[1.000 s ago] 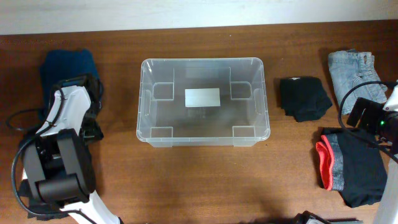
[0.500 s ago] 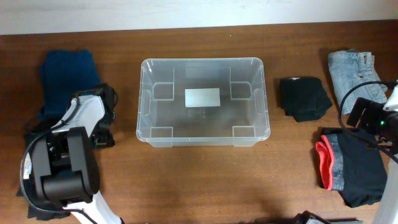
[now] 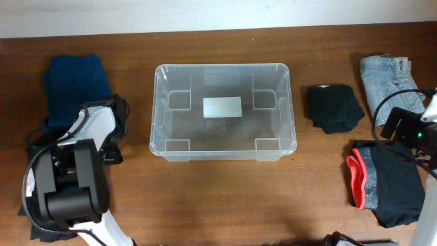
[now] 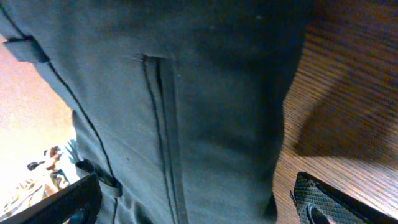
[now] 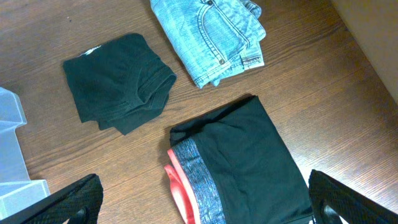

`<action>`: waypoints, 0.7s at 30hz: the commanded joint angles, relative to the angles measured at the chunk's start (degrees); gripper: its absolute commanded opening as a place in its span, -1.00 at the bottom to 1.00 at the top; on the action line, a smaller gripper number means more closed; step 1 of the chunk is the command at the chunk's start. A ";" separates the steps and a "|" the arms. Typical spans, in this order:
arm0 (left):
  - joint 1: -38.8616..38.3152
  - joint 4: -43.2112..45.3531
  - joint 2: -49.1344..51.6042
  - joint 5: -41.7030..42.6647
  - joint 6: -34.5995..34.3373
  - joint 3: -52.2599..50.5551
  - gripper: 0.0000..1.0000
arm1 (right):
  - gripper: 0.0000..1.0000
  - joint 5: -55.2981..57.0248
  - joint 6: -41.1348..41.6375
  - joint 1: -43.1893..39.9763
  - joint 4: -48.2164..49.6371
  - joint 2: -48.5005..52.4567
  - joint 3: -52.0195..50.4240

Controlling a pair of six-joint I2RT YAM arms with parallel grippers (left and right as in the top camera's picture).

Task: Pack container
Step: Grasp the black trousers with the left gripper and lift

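Observation:
The clear plastic container (image 3: 164, 147) stands in the middle of the table with nothing inside, a white label on its base. My left gripper (image 4: 196, 211) is open, close above a dark grey garment (image 4: 186, 93) that fills the left wrist view and lies between its fingertips; wood shows at the right. From overhead the left arm (image 3: 92, 133) covers that gripper, left of the container. My right gripper (image 5: 205, 208) is open, well above black shorts with a red and grey waistband (image 5: 249, 162).
A folded blue garment (image 3: 75, 82) lies at the back left. Right of the container are a folded black garment (image 3: 333, 107), folded jeans (image 3: 389, 78) and the black shorts (image 3: 389, 184). A container corner (image 5: 12, 155) shows in the right wrist view.
My left arm has moved from beside the blue garment toward the front and slightly right, then nearly stopped. The right arm has not moved. Both grippers stay open.

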 commanded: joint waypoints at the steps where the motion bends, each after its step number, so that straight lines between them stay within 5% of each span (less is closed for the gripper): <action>1: 0.35 -0.04 0.72 -2.47 -1.33 -0.63 0.96 | 0.97 -0.13 0.52 -0.20 0.15 -0.22 0.55; 21: 4.92 4.17 0.72 -2.47 -2.08 -4.35 0.96 | 0.97 -0.13 0.52 -0.20 0.15 -0.22 0.55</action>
